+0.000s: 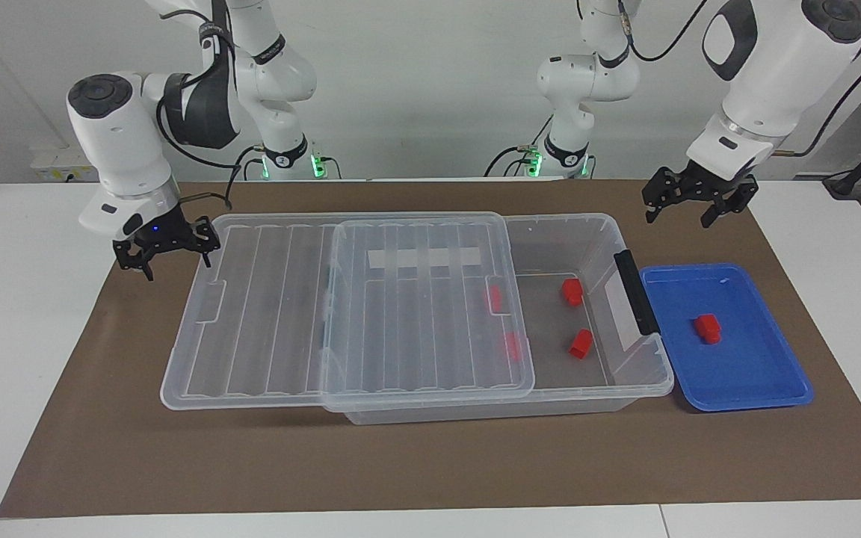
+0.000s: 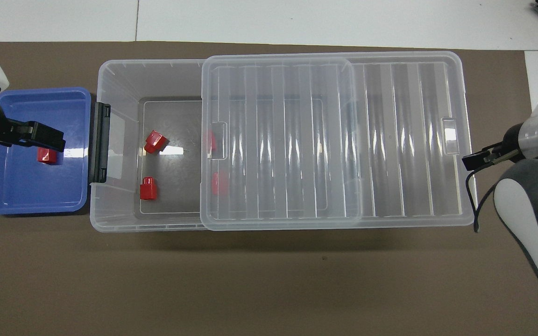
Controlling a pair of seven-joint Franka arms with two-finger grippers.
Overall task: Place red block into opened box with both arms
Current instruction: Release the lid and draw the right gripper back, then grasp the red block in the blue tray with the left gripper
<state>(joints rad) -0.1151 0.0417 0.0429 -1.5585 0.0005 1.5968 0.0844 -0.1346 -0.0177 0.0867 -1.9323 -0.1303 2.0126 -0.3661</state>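
The box (image 1: 587, 232) is seen lying lengthwise on the brown mat (image 1: 430, 463), its black handle (image 1: 634, 291) at the end toward the left arm; the ribbed lid (image 1: 341, 314) is found slid toward the right arm's end, overhanging the box there and leaving the handle end uncovered. Two red blocks (image 1: 571, 291) (image 1: 580, 344) are noted on the exposed box floor; two more (image 1: 493, 297) (image 1: 511, 345) are seen through the lid edge. The remaining red block (image 1: 708, 328) is recorded in the blue tray (image 1: 744, 388), which is set just beside the box's handle end; in the overhead view this block lies at about 9 o'clock from the box (image 2: 119, 74). The left gripper (image 1: 688, 211) is held in the air, jaws spread and empty; in the overhead view it (image 2: 47, 140) partly covers the tray's block (image 2: 45, 156). The right gripper (image 1: 169, 254) is held with jaws parted and empty, just off the lid's overhanging end, over the mat; no contact with the lid is visible.
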